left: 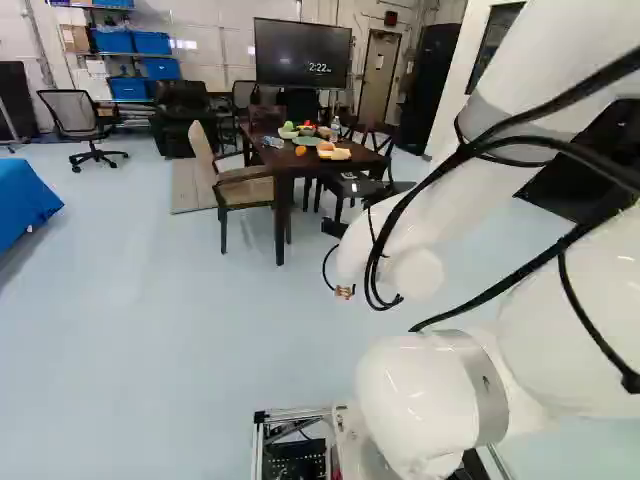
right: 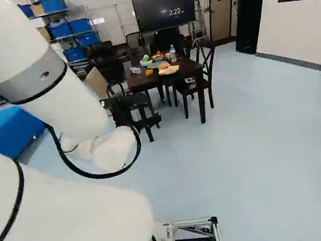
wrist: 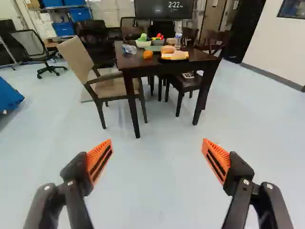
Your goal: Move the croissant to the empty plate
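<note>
In the right base view, the end effector (right: 141, 111) reached out at the tip of the white arm (right: 23, 63), short of the table (right: 188, 69). The table stood ahead of it, with food and dishes on top. A water bottle (right: 173, 52) stood upright there, and a dark chair (right: 190, 85) stood beside the table. A wide screen (right: 165, 5) hung beyond it all.

In the left base view, the arm hid much of the end effector. A tan armchair (left: 245, 190) stood ahead of it, right by the table, and a blue cover (left: 22, 200) lay well off to its left.

In the wrist view, the end effector (wrist: 157, 160) was spread wide, its two orange pads (wrist: 99, 161) well apart and only pale floor (wrist: 157, 191) showing between them. Ahead, on the table's near part, sat bread-like food (wrist: 175, 55) on something yellow, with a round bun (wrist: 167, 49) touching it or just behind; which piece was the croissant could not be told. Nearby were an orange fruit (wrist: 147, 54), a crumpled clear bag (wrist: 128, 48) and, farther from the end effector, a pale green bowl (wrist: 143, 44) holding something green.
</note>
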